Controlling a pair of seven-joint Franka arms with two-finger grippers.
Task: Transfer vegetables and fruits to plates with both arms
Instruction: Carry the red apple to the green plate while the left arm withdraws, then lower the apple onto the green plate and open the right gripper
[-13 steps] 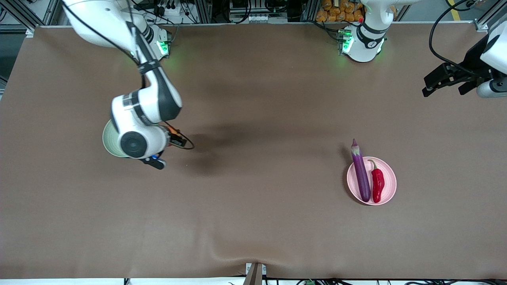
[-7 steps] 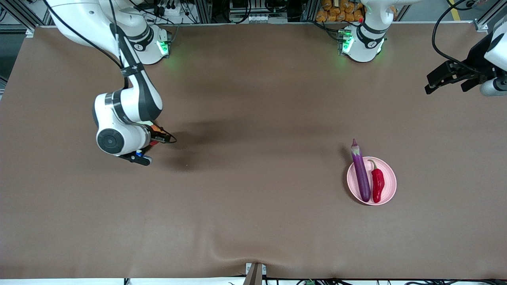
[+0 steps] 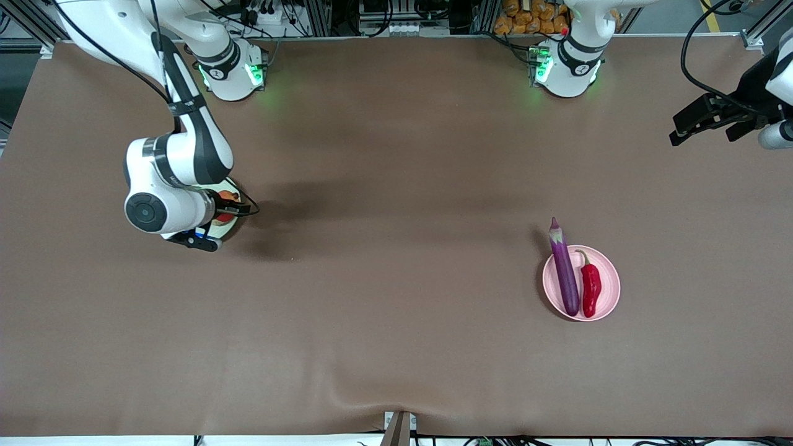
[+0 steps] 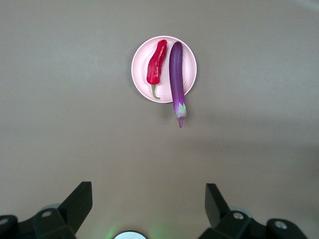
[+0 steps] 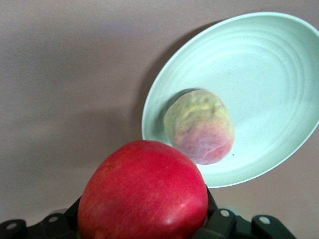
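My right gripper is shut on the round red fruit and holds it over the edge of the pale green plate. The pink-and-yellow-green fruit lies in that plate. In the front view the right wrist hides most of the green plate. The pale pink plate holds the purple eggplant and the red chili; the eggplant's stem end sticks out over the rim. My left gripper is open and empty, raised at the left arm's end of the table.
The brown table cloth has a small fold at the edge nearest the front camera. The left wrist view shows the pink plate from above.
My right arm has carried the red fruit toward the right arm's end of the table, over the green plate. My left gripper has drifted slightly toward the table's end.
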